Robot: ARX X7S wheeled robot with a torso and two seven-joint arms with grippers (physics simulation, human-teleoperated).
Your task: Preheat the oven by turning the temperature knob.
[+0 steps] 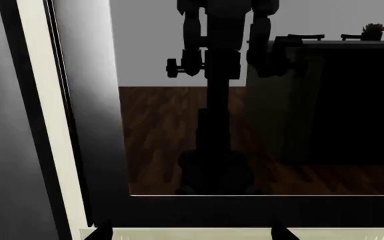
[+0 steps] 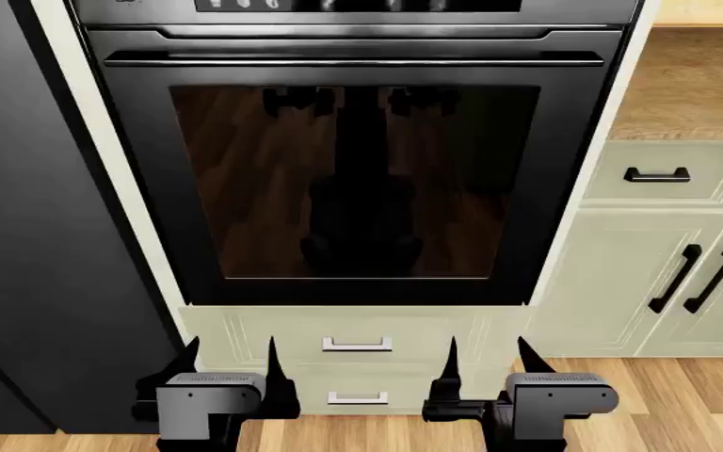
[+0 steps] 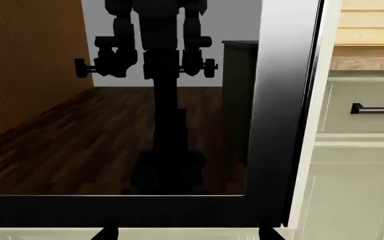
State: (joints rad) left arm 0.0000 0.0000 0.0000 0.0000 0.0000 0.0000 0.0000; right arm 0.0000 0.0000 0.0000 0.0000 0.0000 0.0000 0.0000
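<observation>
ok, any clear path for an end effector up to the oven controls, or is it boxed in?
Open air in front of the oven: both the left end effector and right end effector sit low by the drawers, nothing between them and the door. Tighter near the bar handle, which juts out just under the control panel. The countertop to the right looks bare.

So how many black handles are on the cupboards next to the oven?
3. One drawer handle lies flat on the drawer right of the oven; two door handles stand side by side below it. More may be out of view.
</observation>
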